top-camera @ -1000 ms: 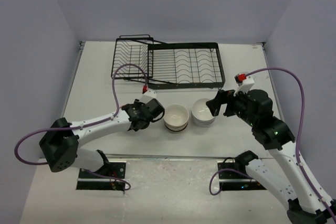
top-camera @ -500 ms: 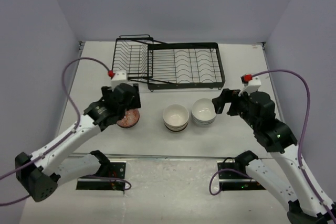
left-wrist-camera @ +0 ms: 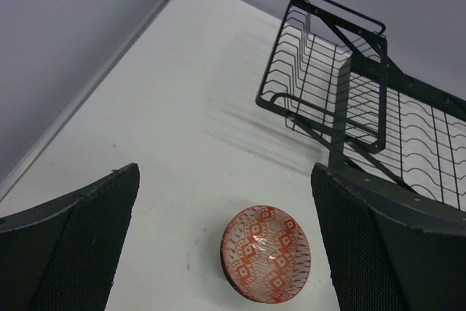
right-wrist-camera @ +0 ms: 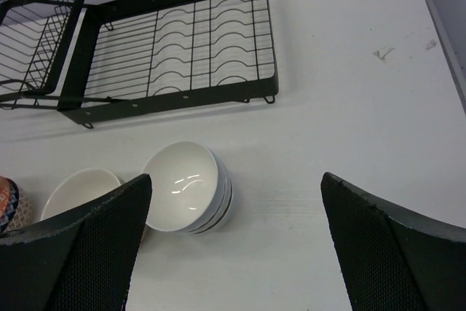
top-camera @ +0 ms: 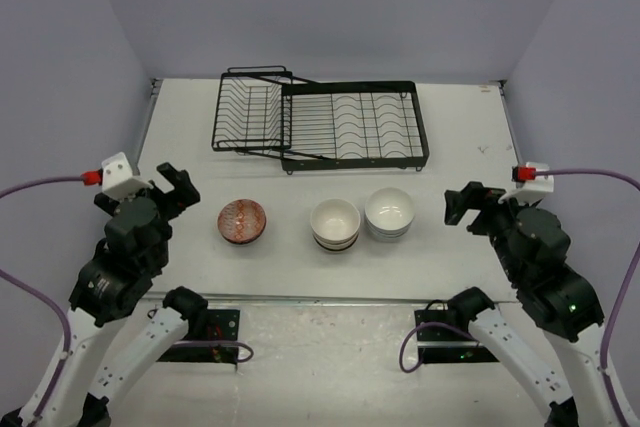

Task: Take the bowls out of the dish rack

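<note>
**A:** Starting at the left, where's the left gripper (top-camera: 174, 184)?

**B:** Over the left side of the table (top-camera: 180, 137), jaws spread wide and holding nothing. The red-patterned bowl (top-camera: 243, 222) stands on the table just to its right, apart from the fingers. In the left wrist view it lies between and beyond them.

**A:** And further right?

**B:** The row goes on with the cream bowls (top-camera: 335, 224), then the white bowls (top-camera: 390, 213) just beside them. The right gripper (top-camera: 463, 204) hangs to the right of the white ones, clear of them. Its jaws are wide apart too, and empty. The dish rack (top-camera: 350, 127) lies behind the row, toward the back wall.

**A:** How do they look?

**B:** The red one has an orange-and-white geometric pattern inside, and a second rim shows under it. The cream ones are stacked, with dark bands outside. The white ones are plain, glossy and nested. The rack is black wire: a smaller tilted section on the left joined to a flat framed section with curved slots.

**A:** And the surroundings?

**B:** A matte white tabletop, a few scuffs (right-wrist-camera: 382, 52) at the far right, and plain lavender-grey walls (top-camera: 350, 7) on three sides.
</note>
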You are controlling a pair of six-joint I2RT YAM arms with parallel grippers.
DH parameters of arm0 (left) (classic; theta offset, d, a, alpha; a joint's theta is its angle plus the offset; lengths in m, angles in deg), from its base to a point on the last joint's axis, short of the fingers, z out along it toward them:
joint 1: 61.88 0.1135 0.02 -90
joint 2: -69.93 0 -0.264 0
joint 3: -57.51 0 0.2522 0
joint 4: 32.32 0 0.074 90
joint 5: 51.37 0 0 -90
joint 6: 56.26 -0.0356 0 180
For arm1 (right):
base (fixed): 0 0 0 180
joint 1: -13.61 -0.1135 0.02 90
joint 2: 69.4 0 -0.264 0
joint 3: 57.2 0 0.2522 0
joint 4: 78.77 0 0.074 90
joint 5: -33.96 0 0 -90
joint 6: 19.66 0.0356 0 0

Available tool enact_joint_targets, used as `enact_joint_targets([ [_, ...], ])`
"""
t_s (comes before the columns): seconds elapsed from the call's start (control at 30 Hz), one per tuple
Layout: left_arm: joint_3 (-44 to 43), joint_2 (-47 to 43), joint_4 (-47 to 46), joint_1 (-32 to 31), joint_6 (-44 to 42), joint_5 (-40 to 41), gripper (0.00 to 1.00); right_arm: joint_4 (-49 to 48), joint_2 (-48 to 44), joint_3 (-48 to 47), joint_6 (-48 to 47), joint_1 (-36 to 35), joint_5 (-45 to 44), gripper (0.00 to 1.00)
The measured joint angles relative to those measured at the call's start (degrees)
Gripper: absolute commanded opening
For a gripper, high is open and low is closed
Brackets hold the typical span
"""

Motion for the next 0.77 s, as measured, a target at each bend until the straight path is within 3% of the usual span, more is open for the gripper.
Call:
enact_joint_targets([
  [0.23,7.2,-5.4,0.2,0.0,-0.9,1.7,1.00,-0.5,-7.2,5.1,-2.4,-0.3,-1.6,0.99],
  [0.77,10.8,-6.5,-2.7,0.0,-2.8,1.1,1.00,-3.8,-4.0,7.6,-3.3,-0.3,-1.9,0.99],
])
